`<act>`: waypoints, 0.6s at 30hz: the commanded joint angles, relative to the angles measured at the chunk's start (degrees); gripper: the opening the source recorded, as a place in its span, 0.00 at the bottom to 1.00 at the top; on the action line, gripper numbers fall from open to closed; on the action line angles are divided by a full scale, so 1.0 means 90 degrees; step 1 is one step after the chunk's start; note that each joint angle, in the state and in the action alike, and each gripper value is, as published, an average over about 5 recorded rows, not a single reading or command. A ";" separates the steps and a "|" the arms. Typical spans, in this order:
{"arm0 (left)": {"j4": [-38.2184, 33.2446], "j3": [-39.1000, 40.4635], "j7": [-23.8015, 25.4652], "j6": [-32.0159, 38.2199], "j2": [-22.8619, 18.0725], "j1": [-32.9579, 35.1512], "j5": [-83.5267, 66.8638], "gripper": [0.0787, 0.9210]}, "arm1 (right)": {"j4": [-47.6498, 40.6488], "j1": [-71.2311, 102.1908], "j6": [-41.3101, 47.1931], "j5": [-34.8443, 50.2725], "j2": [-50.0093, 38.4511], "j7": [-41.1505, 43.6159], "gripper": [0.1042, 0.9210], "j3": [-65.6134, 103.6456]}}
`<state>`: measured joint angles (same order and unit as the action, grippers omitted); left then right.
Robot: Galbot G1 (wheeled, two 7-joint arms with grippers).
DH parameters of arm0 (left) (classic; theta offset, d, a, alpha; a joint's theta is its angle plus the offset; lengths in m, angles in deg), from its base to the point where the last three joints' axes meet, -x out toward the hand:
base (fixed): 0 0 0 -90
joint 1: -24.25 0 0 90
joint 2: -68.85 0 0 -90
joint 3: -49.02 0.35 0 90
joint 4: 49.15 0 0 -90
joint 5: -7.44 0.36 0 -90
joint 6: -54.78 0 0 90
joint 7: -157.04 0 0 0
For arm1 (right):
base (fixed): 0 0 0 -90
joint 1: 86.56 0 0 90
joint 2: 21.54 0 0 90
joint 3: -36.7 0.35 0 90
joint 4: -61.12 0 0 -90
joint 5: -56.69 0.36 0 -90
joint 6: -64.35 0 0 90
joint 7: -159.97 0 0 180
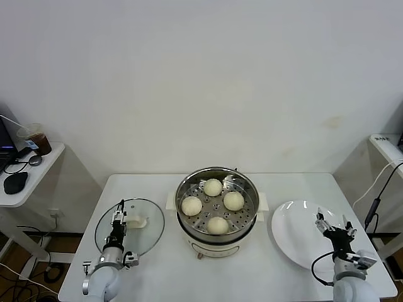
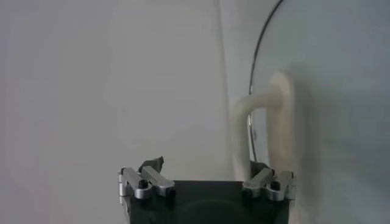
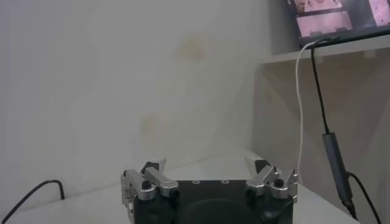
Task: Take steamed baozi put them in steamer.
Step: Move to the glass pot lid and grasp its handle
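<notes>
Baozi count: four steamed baozi [image 1: 213, 187], smooth, round, cream-white, all on the perforated tray.
Steamer [image 1: 217, 211]: one, round shiny steel on cream base, mid-surface [image 1: 164, 270].
Lid [image 1: 130, 226]: one, glass, left.
Plate [image 1: 301, 233]: one, white, right.
Left tool [image 1: 117, 219]: over lid, fingers apart.
Right tool [image 1: 334, 225]: over plate, fingers apart.

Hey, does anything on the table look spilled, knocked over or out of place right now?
Nothing stands out. All four steamed baozi sit evenly on the tray inside the steamer. The glass lid lies flat at its left, the white plate at its right is bare.
</notes>
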<state>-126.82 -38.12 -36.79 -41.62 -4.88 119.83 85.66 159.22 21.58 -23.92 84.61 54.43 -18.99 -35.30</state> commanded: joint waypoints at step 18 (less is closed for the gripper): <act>-0.2325 0.0045 0.0925 -0.1482 0.0017 0.0745 -0.0495 0.12 | 0.0035 -0.0064 0.0049 -0.0055 0.0119 0.0012 0.88 -0.0003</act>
<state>-135.43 -38.95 -32.24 -46.01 -4.73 123.72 83.10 159.36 21.01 -23.63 84.15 55.08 -18.88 -35.38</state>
